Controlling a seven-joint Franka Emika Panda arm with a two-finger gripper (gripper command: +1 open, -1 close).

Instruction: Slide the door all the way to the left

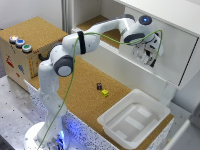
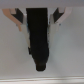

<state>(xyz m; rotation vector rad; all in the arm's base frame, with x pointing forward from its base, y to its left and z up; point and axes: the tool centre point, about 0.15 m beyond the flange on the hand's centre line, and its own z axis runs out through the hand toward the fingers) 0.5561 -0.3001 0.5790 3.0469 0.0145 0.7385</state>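
While gripper (image 1: 148, 58) straddles black handle (image 2: 39, 37) — door (image 1: 172, 47) white, handle between fingers (image 2: 59, 19)

The gripper (image 1: 148, 56) hides the door's handle in the exterior view, so whether its jaws close on the bar cannot be told. The wrist view is blurred; the handle (image 2: 39, 37) ends short of the picture's lower edge. The cabinet (image 1: 170, 52) is cut off at the exterior view's right

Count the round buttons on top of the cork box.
3, in a row on the cork box at the exterior view's left: a reddish one, a blue one and a green one. None looks hidden.
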